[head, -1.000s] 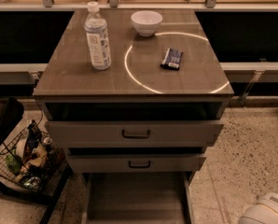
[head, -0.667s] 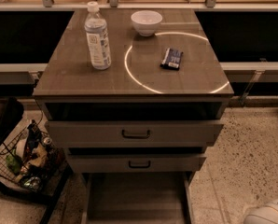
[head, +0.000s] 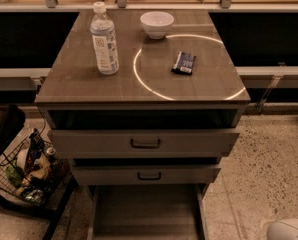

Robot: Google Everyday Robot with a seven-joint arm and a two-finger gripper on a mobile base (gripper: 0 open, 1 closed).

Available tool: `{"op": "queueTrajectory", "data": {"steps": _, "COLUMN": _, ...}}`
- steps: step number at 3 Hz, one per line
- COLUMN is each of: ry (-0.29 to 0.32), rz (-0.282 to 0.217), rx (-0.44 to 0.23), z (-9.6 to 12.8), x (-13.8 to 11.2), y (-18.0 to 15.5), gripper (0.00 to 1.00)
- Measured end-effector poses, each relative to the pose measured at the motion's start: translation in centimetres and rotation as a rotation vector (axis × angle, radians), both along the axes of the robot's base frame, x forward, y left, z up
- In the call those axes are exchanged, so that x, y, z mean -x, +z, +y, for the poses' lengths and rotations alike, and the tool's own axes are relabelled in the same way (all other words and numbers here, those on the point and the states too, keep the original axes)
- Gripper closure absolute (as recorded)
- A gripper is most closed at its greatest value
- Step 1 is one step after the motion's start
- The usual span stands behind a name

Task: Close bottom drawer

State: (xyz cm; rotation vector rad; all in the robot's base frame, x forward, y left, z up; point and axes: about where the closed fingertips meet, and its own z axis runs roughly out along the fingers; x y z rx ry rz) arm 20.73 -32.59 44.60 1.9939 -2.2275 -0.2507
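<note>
The bottom drawer (head: 145,211) is pulled far out at the foot of the grey-brown cabinet (head: 144,91). Its plain flat floor and thin side walls show, and it looks empty. Above it, the middle drawer (head: 146,175) with a small dark handle and the top drawer (head: 144,143) with a dark loop handle each stand slightly out. My gripper is out of view. Only a white rounded part of my arm (head: 289,229) shows at the bottom right corner, right of the open drawer and apart from it.
On the cabinet top stand a water bottle (head: 104,39), a white bowl (head: 157,24) and a dark snack pack (head: 184,63). A wire basket (head: 26,171) of packets sits on the floor to the left. Speckled floor (head: 269,164) lies to the right.
The white arm part at the bottom right has sunk lower in the picture. The drawers and the things on top have not moved.
</note>
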Motion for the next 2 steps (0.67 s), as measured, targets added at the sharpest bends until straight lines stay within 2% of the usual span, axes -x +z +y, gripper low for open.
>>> {"op": "queueTrajectory", "data": {"steps": 1, "ry": -0.003, "rz": 0.003, "rx": 0.001, "z": 1.3, "x": 0.0, "y": -1.6, "gripper": 1.00}}
{"op": "queueTrajectory", "data": {"steps": 2, "ry": -0.026, "rz": 0.003, "rx": -0.028, "z": 4.0, "x": 0.4, "y": -4.9, "gripper": 1.00}}
